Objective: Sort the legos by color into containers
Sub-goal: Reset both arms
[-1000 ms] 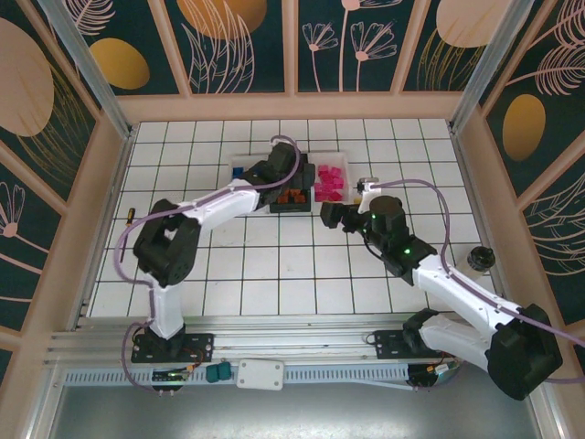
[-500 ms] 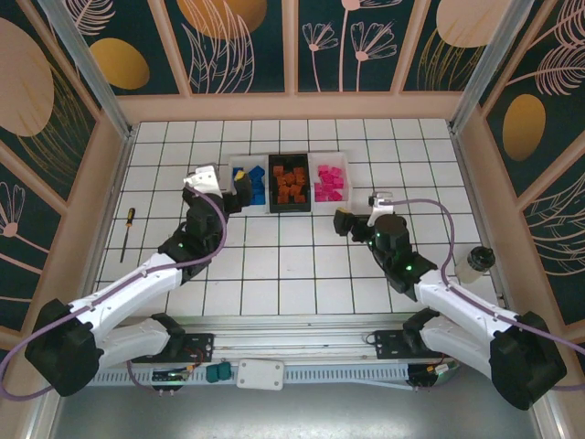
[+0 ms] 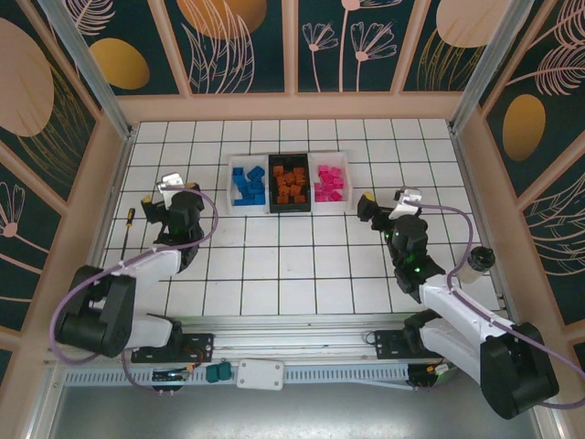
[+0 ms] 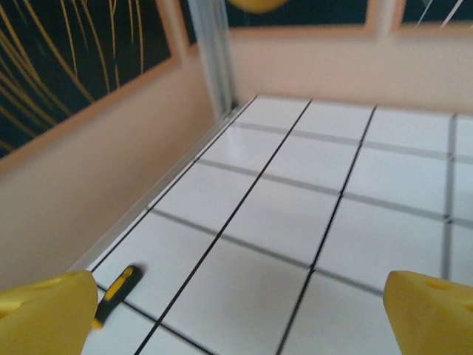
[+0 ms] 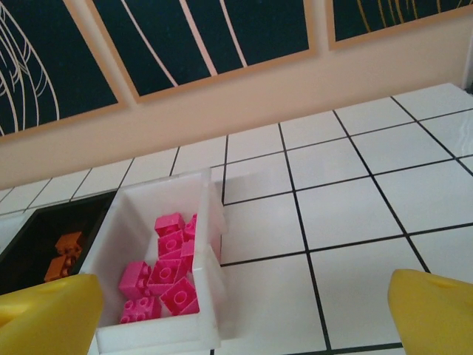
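Sort looks done: legos [image 3: 291, 185] sit color-split in the containers [image 3: 334, 159], upper centre. My left tool [image 4: 236, 314] and right tool [image 5: 242, 314] wide, empty. Next: scan table [image 3: 292, 265] for strays, else park

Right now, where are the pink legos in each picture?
Top external: the pink legos are in the rightmost white tray, upper middle of the floor.
Left wrist: the camera looks at floor tiles, with a screwdriver at lower left.
Right wrist: the pink legos are at lower left, in the white tray.
Shared landmark: the black tray right beside them.
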